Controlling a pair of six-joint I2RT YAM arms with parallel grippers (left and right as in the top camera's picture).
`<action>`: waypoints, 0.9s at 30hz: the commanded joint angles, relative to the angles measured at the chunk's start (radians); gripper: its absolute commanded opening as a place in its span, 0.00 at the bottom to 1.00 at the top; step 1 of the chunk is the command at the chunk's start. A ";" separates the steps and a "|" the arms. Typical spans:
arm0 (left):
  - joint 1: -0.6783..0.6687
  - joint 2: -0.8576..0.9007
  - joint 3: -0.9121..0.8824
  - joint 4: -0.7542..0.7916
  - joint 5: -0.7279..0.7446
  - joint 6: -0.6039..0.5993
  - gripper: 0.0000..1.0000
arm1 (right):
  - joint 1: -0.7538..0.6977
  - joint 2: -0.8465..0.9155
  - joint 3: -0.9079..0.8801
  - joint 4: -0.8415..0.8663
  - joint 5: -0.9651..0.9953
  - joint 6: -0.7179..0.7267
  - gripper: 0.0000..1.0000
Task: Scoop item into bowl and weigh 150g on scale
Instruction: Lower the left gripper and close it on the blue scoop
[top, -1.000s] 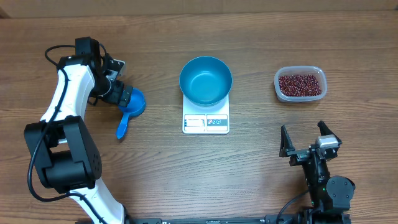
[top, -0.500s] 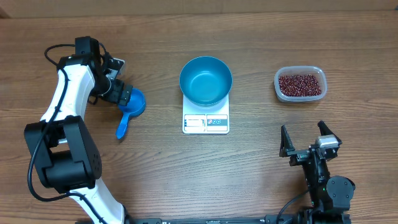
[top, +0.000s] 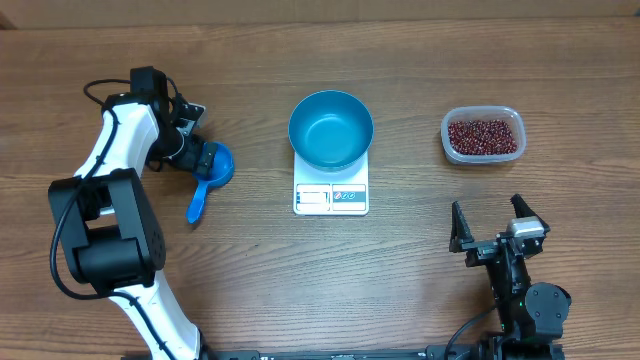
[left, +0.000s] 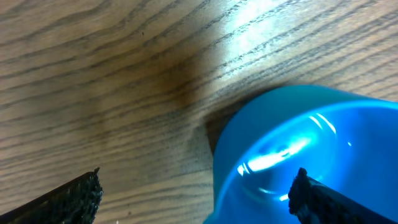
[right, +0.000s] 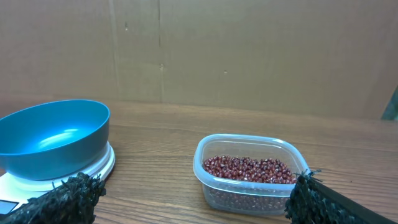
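Note:
The blue bowl (top: 331, 129) sits empty on the white scale (top: 331, 190) at mid-table; it also shows in the right wrist view as the bowl (right: 53, 138) on the scale (right: 99, 165). Red-brown beans (top: 484, 136) fill a clear tub (top: 482, 115) at the right, seen as beans (right: 249, 169) ahead of my right gripper. A small blue scoop (top: 210, 176) lies at the left, handle toward the front. My left gripper (top: 200, 157) is open right at the scoop's cup (left: 311, 149), one finger inside it, one outside its rim. My right gripper (top: 497, 228) stands open near the front edge, holding nothing.
A brown cardboard wall (right: 217, 50) stands behind the table's far edge. The clear tub (right: 249, 180) lies between the right gripper and that wall.
The left arm has shifted slightly to the right and closer over the scoop's cup. The right arm, bowl and tub have not moved.

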 joint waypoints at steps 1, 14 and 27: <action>0.004 0.017 0.014 0.013 0.004 0.027 0.99 | -0.004 -0.011 -0.010 0.005 0.009 0.002 1.00; 0.003 0.041 0.014 0.023 0.004 0.027 0.97 | -0.004 -0.011 -0.010 0.005 0.009 0.002 1.00; 0.004 0.041 0.014 0.031 -0.007 0.027 0.96 | -0.004 -0.011 -0.010 0.005 0.009 0.002 1.00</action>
